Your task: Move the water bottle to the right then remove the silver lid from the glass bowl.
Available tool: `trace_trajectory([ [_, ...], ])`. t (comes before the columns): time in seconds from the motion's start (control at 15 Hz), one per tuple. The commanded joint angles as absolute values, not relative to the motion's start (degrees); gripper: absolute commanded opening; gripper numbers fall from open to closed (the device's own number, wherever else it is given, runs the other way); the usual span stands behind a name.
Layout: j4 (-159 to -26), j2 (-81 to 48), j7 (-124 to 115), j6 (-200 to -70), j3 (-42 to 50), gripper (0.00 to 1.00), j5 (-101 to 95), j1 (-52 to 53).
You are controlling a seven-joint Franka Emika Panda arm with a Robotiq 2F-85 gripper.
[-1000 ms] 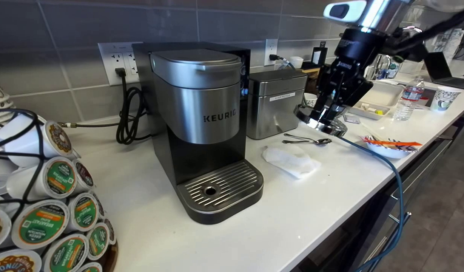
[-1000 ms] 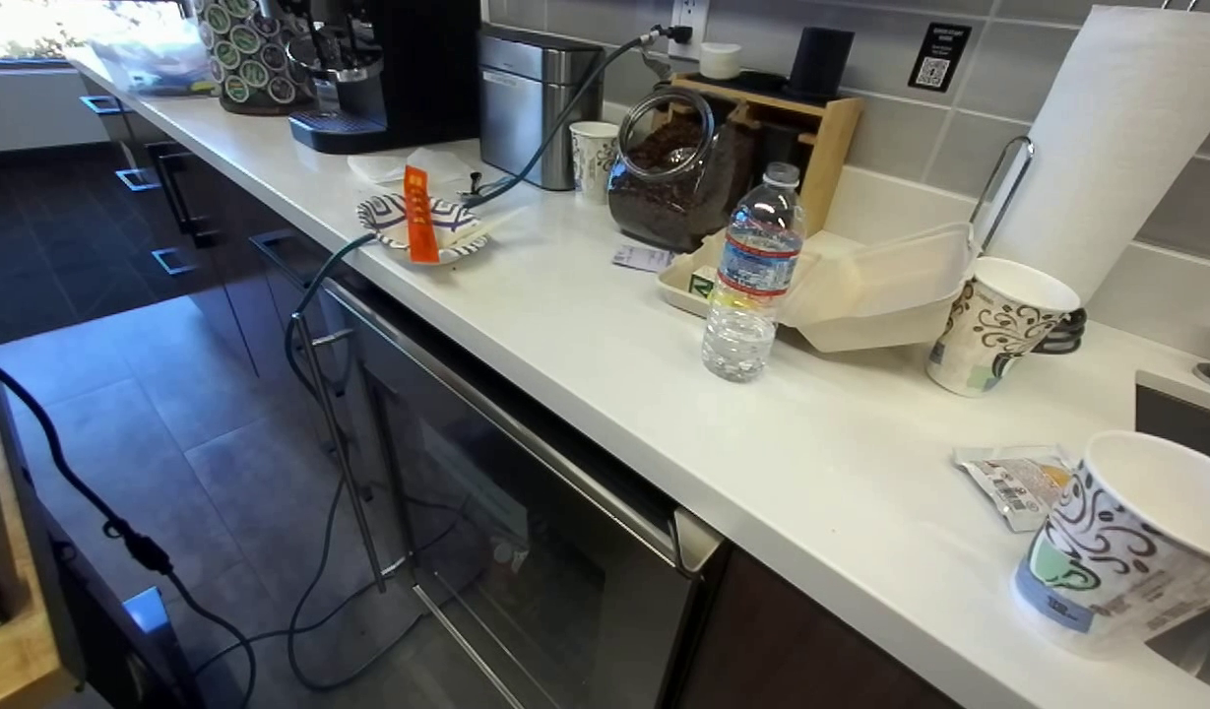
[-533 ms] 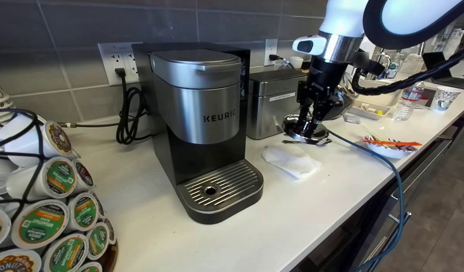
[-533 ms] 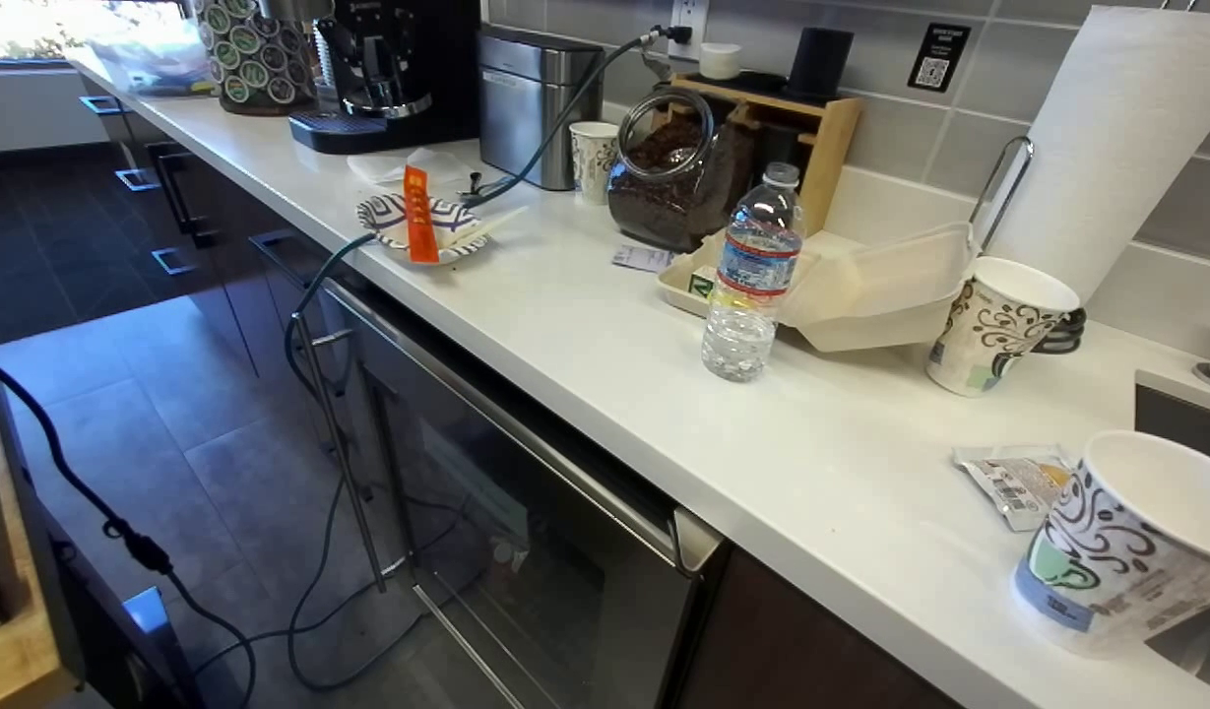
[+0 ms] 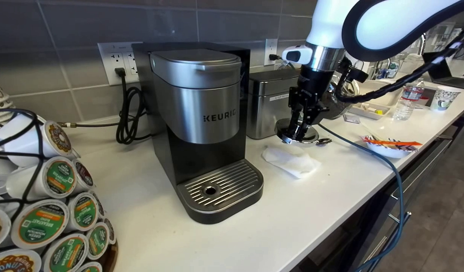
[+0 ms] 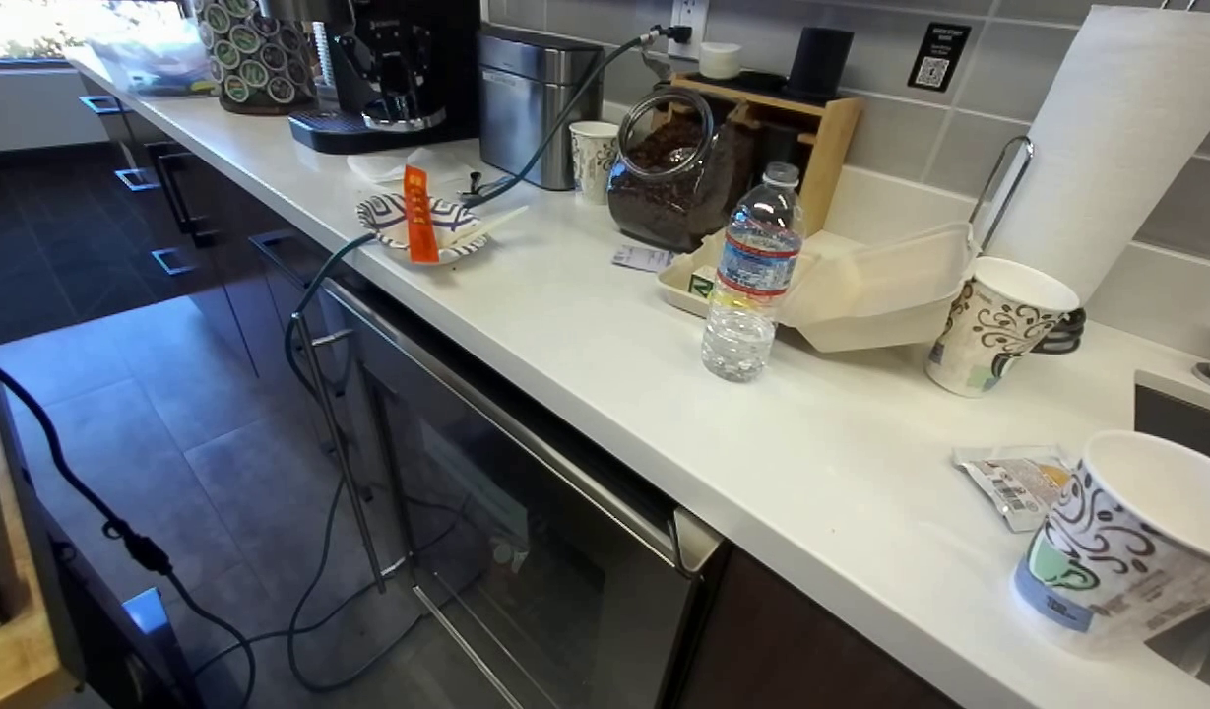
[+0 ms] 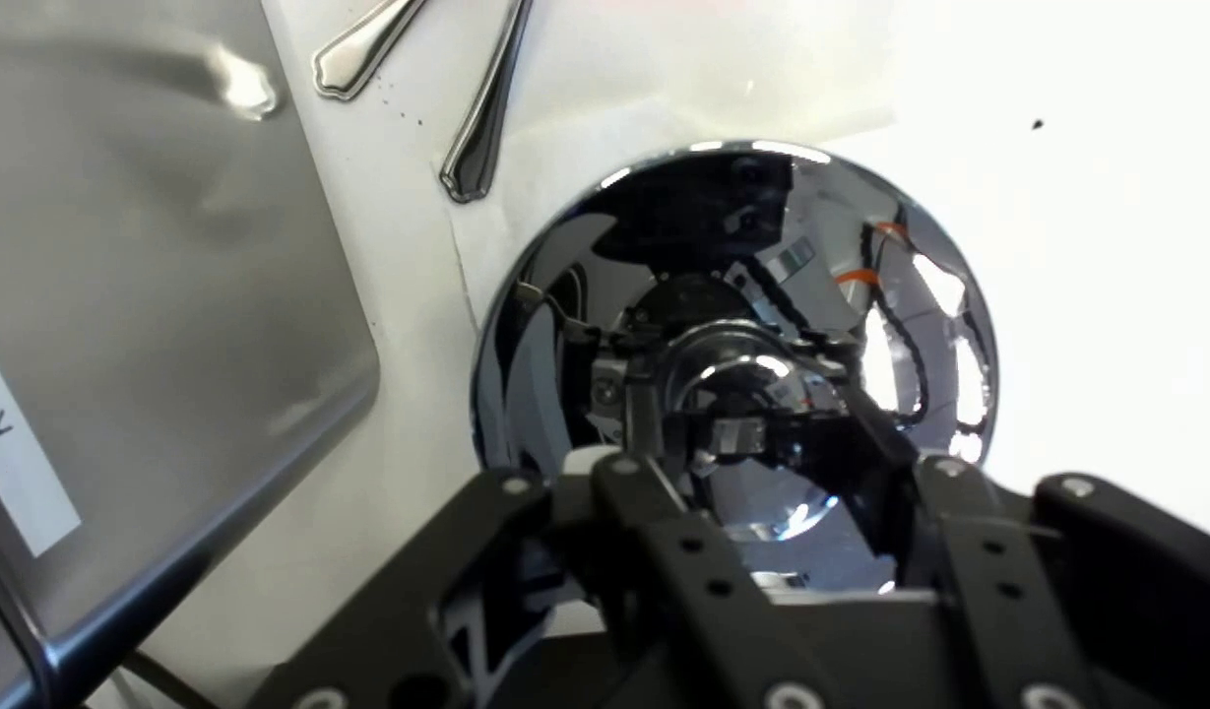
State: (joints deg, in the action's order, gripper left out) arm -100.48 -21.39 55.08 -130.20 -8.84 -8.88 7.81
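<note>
We see the gripper (image 5: pixel 297 132) right of the middle in an exterior view, closed on the silver lid (image 7: pixel 732 286), which it holds over the white table (image 5: pixel 322 204). In the wrist view the lid takes up the middle of the frame, shiny face toward us; the reflections make the grip hard to read, but the fingers appear to pinch it by the knob at its centre. Past its rim in that view we find part of a white napkin (image 5: pixel 291 160), with the handles of two pieces of cutlery (image 7: pixel 481 128) at the upper left and a metal box (image 7: pixel 171 246) filling the left edge.

The glass bowl (image 6: pixel 654 212) stands in the upper middle of the frame in an exterior view, its round mouth open and something dark brown showing through its side. Right of the middle there, the water bottle (image 6: pixel 752 276) stands upright on the table, overlapping a pale takeout box (image 6: pixel 880 295) from where we look. A paper cup (image 6: pixel 998 325) stands at the right of that box, and we have another cup (image 6: pixel 1107 561) at the lower right with a small packet (image 6: pixel 1018 483) just beside it. In the upper left, a patterned paper bowl (image 6: pixel 383 215) carries an orange strip (image 6: pixel 419 217).

The coffee machine (image 5: pixel 201 109) shows in both exterior views, and we see coffee pods (image 5: pixel 41 224) crowding the lower left of an exterior view
</note>
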Motion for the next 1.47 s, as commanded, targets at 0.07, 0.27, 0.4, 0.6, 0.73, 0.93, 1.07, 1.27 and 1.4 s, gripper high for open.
trace_trajectory([
  [0.07, -100.92, -23.76, 52.26, -131.57, -9.49, 0.21, -10.05, 8.51],
  [0.27, -101.63, -24.46, 50.72, -131.71, -10.16, 0.21, -10.03, 9.29],
  [0.4, -101.84, -25.12, 49.46, -132.53, -10.4, 0.21, -10.48, 9.89],
  [0.6, -100.9, -27.24, 46.49, -135.83, -9.56, 0.21, -12.88, 11.04],
  [0.73, -100.61, -28.51, 44.57, -137.07, -9.03, 0.21, -15.43, 11.77],
  [0.93, -99.87, -29.72, 41.07, -135.45, -7.48, 0.66, -20.27, 12.92],
  [1.07, -100.75, -28.08, 39.07, -135.33, -7.71, 0.79, -20.21, 12.21],
  [1.27, -107.02, -19.66, 41.07, -136.19, -10.95, 0.99, -12.26, 6.96],
  [1.4, -111.82, -14.75, 43.28, -139.12, -12.37, 1.0, -4.96, 2.94],
])
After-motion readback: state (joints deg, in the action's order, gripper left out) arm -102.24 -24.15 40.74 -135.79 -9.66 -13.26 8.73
